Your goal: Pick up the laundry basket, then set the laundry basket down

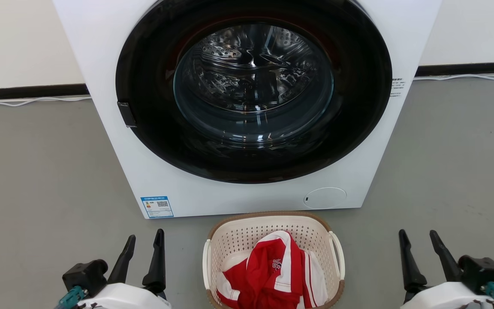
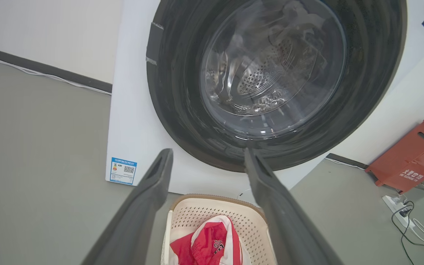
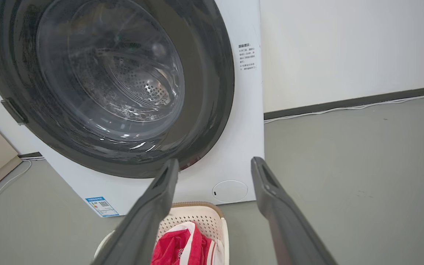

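Left gripper (image 1: 146, 234) and right gripper (image 1: 417, 232) hung parted, empty, flanking the laundry basket (image 1: 238, 236) — likely poised for its handles (image 1: 339, 253)

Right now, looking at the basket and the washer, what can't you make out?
Laundry basket: near end cut off by the head view's bottom edge; floor hidden under red and white clothes.
Blue sticker on the washer: print too small to read, head view.
Washer's top: cut off by the head view's upper edge.
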### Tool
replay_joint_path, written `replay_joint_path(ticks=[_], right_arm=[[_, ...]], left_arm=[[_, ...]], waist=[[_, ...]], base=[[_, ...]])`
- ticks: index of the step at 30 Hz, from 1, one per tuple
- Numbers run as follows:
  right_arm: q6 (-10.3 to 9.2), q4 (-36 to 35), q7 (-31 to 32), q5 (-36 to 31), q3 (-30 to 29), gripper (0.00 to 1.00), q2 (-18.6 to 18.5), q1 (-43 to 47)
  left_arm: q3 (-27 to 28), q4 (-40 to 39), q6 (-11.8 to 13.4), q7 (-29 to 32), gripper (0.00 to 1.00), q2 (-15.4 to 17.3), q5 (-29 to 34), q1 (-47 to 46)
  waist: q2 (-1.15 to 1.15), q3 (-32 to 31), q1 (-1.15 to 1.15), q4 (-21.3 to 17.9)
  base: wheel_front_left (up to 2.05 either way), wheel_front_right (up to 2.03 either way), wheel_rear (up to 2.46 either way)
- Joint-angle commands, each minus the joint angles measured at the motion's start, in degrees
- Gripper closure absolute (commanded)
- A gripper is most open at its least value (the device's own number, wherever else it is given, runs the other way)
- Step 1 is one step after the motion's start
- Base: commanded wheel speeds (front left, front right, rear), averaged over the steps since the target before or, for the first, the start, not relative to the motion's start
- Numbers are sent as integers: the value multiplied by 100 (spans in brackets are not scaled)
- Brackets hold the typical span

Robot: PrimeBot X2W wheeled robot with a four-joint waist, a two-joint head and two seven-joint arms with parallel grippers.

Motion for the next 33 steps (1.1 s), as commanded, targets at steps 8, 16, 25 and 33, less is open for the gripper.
replay_joint_path(ticks=[8,16,25,33], right_arm=[[38,-123,-246,-733,224,0,-145,-221],[41,-188,-381,-1252,188,0,-148,-201],[42,-219,-413,-1353,180,0,-138,-175],[42,-196,-413,-1336,143,0,-115,-170]], left_arm=[[91,-173,83,-207,0,61,640,-109],[40,-165,102,-342,0,68,1125,-111],[40,-135,99,-374,0,70,1225,-94],[25,-122,111,-374,0,70,1210,-106]], waist=[[0,13,0,0],[0,24,0,5],[0,14,0,-10],[0,50,0,-21]], base=[[0,0,0],[0,0,0],[0,0,0],[0,0,0]])
